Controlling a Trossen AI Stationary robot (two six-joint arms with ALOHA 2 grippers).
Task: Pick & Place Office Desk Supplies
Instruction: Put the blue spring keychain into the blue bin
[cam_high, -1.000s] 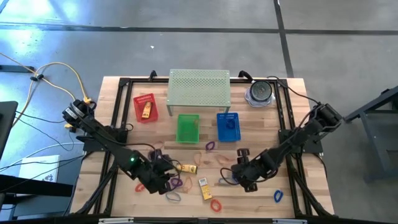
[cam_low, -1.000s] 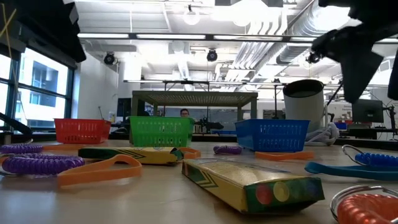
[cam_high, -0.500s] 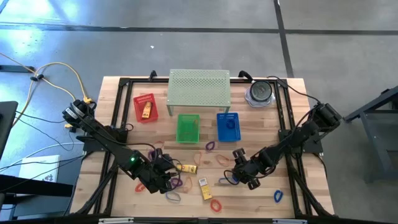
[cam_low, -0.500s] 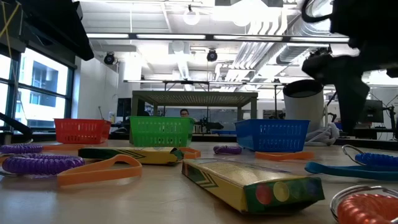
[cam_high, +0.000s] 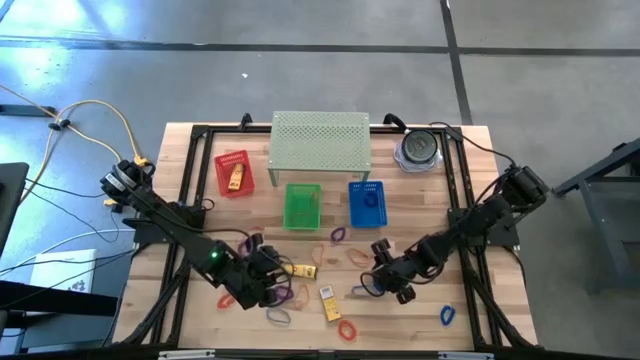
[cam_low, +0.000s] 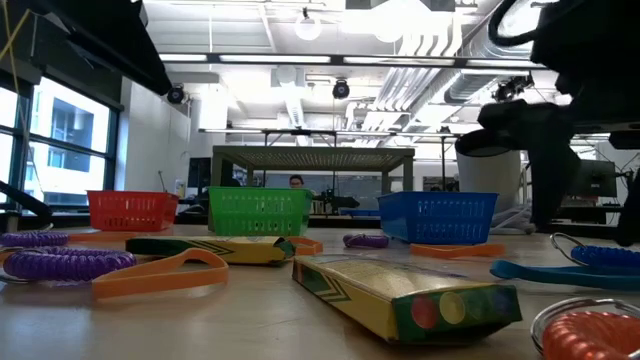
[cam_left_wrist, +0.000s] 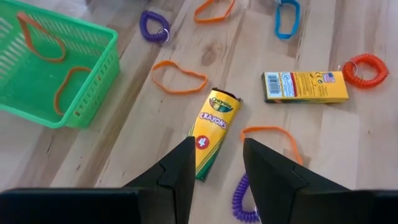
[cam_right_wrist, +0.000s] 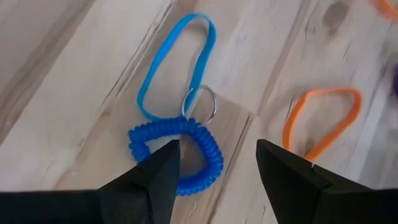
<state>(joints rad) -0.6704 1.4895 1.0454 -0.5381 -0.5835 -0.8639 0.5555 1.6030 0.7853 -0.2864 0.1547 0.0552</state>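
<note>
With fingers spread wide and empty, lowering the right end effector over the blue coil loop near the desk's front edge, lining up a pick; left end effector, part-open and empty, waiting above the crayon packet.

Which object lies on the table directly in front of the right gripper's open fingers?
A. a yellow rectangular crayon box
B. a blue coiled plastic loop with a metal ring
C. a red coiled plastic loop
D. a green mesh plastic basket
B: in the right wrist view the blue coiled plastic loop with a metal ring lies between the open fingers of the right gripper.
</note>
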